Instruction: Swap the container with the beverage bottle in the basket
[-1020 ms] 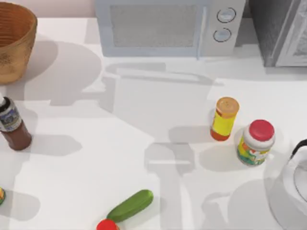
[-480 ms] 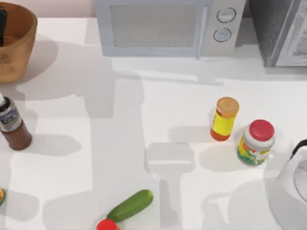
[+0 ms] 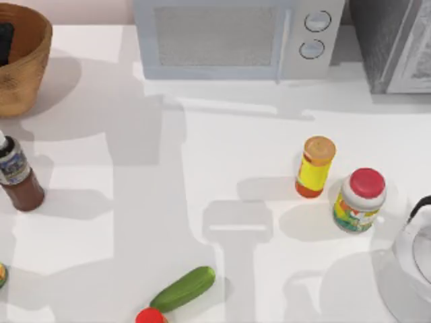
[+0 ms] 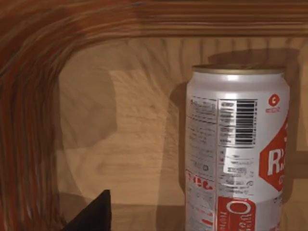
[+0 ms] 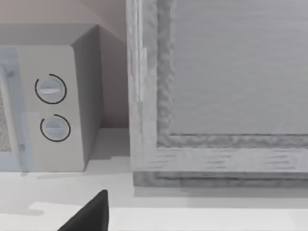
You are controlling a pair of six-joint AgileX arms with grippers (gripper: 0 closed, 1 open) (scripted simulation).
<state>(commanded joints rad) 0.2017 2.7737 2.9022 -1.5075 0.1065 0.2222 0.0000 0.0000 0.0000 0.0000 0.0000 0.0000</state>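
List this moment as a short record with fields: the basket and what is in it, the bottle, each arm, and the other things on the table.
basket: far left corner of the table
container: white can with red label, lying on its side inside the basket, on its floor
beverage bottle: upright on the table at the left edge, outside the basket, nearer than it
left gripper: dark part over the basket's left rim; a fingertip beside the container, not touching it
right arm: parked, camera facing the microwave
other things: yellow tube, red-lidded jar, cucumber, kettle
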